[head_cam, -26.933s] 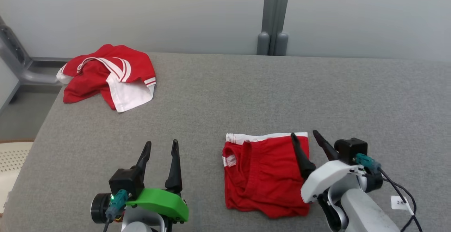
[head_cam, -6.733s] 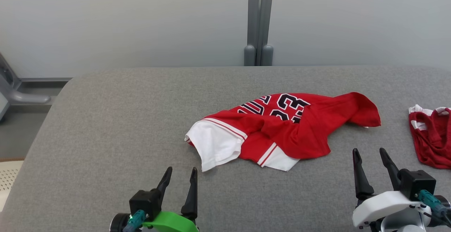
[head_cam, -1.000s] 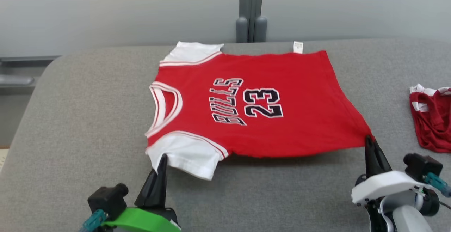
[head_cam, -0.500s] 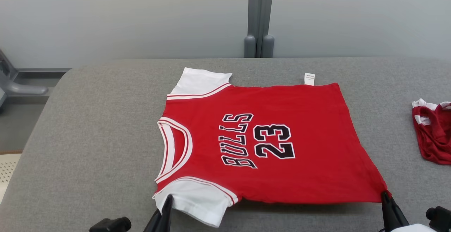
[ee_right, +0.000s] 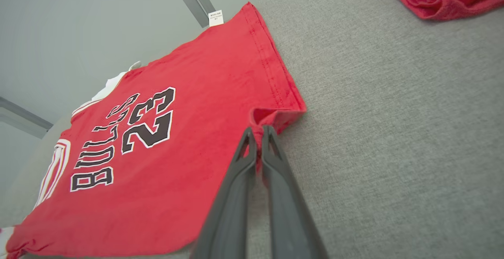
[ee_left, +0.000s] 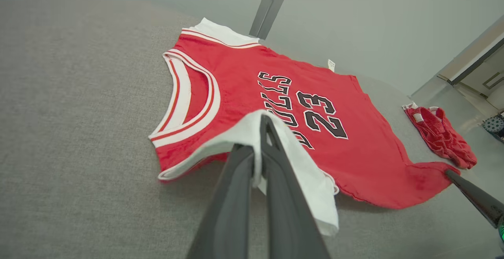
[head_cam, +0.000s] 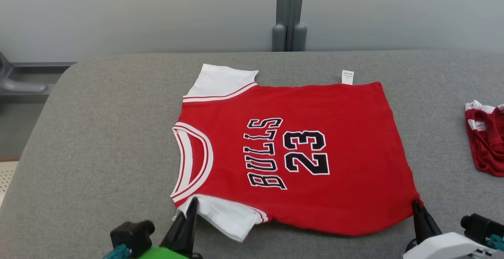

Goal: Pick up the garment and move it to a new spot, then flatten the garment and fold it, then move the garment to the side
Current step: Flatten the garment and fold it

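Head view: I had the red Bulls jersey (head_cam: 346, 133) pinched, left gripper (head_cam: 192, 208) on white sleeve (head_cam: 228, 217), right gripper (head_cam: 416, 208) on hem (head_cam: 407, 190).

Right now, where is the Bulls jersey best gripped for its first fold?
Near white sleeve and near hem corner, coming from the robot's side: the jersey lies flat, so that long edge should fold over. The left gripper and right gripper jaws are shut there.
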Controlling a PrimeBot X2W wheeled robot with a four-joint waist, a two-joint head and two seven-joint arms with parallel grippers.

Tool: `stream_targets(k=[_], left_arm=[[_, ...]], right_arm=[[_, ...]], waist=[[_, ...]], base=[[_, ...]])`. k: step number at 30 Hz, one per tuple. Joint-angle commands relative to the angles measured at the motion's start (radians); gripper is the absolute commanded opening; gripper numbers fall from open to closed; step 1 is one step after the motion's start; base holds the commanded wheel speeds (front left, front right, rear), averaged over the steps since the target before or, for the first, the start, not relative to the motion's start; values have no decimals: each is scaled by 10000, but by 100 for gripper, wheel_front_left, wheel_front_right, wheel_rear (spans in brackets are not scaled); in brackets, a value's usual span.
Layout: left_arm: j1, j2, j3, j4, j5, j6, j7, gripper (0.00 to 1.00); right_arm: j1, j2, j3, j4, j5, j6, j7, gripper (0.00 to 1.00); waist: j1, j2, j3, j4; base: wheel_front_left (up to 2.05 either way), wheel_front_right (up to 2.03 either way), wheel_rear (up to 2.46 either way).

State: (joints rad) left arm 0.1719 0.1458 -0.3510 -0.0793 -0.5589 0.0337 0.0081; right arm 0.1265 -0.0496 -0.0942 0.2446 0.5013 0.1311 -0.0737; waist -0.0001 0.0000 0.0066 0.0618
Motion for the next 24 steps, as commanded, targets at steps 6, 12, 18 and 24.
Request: stream_targets(k=[6,12,18,24], left_arm=[[-2466,-23,-195,964,605,-468,-151,0],[-4498,-45,-301,2381,947,-748,185,0],[-5869,43,-366,3646,1061,-860,669,0],[-6745,-21,-423,4632,1084,-857,931,0]], right_arm=[[-1239,-25,-221,166,156,-7,-65,0],[-2528,-23,-414,456,-433,-7,493,0],[-3757,-22,-801,744,-1352,-6,1215,0],[-4680,-26,-933,841,-2294,-7,2196,0]], waist=[[1,0,806,-70],[1,0,1394,-218],[1,0,1828,-314],[1,0,2081,-378]], base=[[0,0,0],[0,0,0],[0,0,0],[0,0,0]])
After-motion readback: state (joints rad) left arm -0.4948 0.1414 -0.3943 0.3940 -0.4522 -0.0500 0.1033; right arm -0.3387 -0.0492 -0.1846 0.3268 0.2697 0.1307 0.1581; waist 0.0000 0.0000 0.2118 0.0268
